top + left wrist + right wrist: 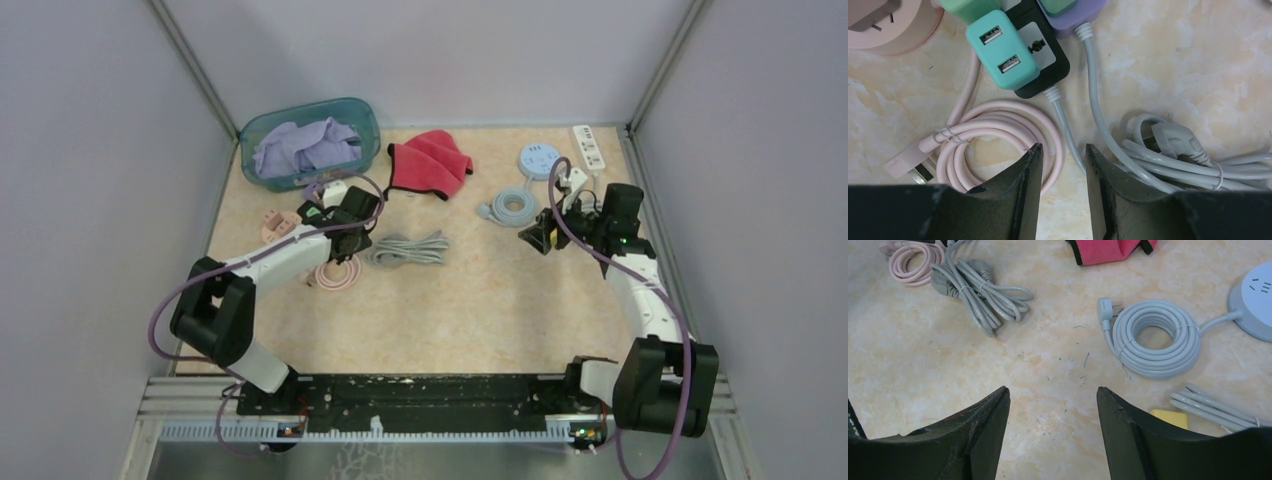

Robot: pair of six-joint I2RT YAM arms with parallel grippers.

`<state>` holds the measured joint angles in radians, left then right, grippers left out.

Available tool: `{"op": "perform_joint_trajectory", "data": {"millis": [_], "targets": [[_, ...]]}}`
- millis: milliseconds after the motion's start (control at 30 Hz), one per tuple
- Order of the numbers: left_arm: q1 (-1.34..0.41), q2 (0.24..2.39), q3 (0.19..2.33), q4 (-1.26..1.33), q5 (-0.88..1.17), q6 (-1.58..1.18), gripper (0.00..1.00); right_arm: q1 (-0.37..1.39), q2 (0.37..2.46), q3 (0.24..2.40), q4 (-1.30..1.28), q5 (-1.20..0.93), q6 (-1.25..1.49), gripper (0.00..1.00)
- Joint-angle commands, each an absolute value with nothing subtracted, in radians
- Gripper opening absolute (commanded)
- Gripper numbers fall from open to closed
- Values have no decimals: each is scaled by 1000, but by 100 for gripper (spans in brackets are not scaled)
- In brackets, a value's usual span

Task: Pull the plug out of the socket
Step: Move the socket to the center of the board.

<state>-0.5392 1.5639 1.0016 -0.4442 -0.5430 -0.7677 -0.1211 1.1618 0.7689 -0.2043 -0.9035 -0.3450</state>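
A black socket block [1045, 60] lies at the top of the left wrist view. A teal USB adapter [1000, 50] is plugged into it. A purple socket block with a grey cord and a green plug [968, 7] on it sits beside it, cut off by the top edge. My left gripper [1062, 150] is open and empty just short of the block, over the table between a pink cable coil [998, 140] and a grey cable bundle [1173, 155]. In the top view it [350, 215] is at the left rear. My right gripper [535, 238] is open and empty over bare table [1053, 390].
A pink round socket [878, 25] lies left of the block. A teal basket [300, 182] of purple cloth and a red cloth [430, 163] lie at the back. A blue round socket [537, 160], its grey coil [1153, 337] and a white power strip [589, 146] are at the right rear.
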Motion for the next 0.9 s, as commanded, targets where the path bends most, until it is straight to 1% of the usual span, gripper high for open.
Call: {"op": "perform_joint_trajectory", "data": {"millis": [0, 333, 867], "targets": [[-523, 1617, 1019, -413, -554, -775, 42, -128, 1180, 824, -199, -912, -394, 65], [-514, 1714, 1060, -402, -518, -780, 37, -129, 1190, 822, -209, -906, -415, 65], [-491, 1776, 1075, -391, -466, -774, 37, -129, 1190, 822, -215, -903, -429, 65]]}}
